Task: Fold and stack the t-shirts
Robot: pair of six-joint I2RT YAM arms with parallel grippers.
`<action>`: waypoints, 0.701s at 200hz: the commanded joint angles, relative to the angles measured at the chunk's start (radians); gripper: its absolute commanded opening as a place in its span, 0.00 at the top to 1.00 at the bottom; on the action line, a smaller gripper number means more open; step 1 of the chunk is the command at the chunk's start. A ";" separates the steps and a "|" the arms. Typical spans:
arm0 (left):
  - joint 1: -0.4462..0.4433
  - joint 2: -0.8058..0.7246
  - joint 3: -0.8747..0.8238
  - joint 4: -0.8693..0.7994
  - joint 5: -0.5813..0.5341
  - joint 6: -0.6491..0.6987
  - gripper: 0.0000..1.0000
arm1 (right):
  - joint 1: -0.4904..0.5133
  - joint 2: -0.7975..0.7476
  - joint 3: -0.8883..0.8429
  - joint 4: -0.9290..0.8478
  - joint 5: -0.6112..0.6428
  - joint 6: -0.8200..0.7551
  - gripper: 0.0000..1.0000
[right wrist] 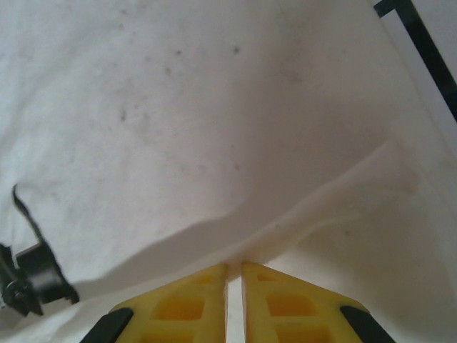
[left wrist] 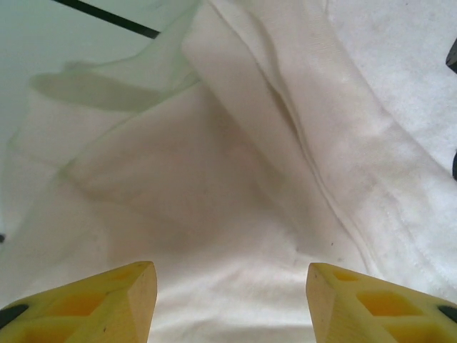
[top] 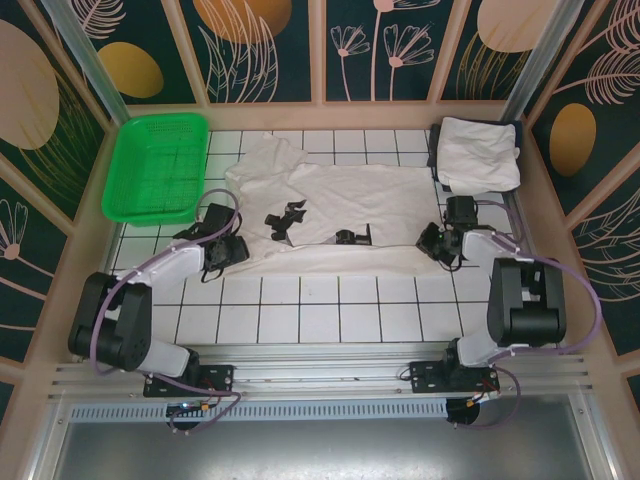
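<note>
An off-white t-shirt [top: 350, 205] lies spread across the middle of the tiled table, one sleeve bunched at its far left. A second t-shirt [top: 478, 152] lies folded at the back right corner. My left gripper [top: 242, 250] is at the spread shirt's near left corner. In the left wrist view its yellow fingers [left wrist: 125, 300] stand wide apart over rumpled cloth [left wrist: 235, 179], and the left gripper [left wrist: 232, 286] is open and holds nothing. My right gripper [top: 429, 243] is at the shirt's near right corner. The right gripper [right wrist: 235, 268] is shut on a raised fold of the shirt's edge [right wrist: 285, 221].
A green mesh basket [top: 157, 165] stands at the back left. Small black pieces [top: 285, 218] lie on the spread shirt, one of them [right wrist: 32, 275] close to my right gripper. Bare white tiles [top: 330, 310] run along the near side, and wooden walls enclose the table.
</note>
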 commanded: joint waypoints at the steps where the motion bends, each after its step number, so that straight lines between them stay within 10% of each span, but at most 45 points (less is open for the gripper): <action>1: 0.004 0.050 0.048 0.007 0.016 0.039 0.42 | 0.005 0.057 0.068 0.023 0.016 -0.029 0.86; 74: 0.003 0.108 0.120 0.042 0.088 0.044 0.44 | 0.006 0.237 0.209 0.022 0.043 -0.057 0.83; 140: -0.045 0.138 0.087 0.121 0.171 0.013 0.51 | -0.004 0.051 0.115 0.026 0.063 -0.054 0.77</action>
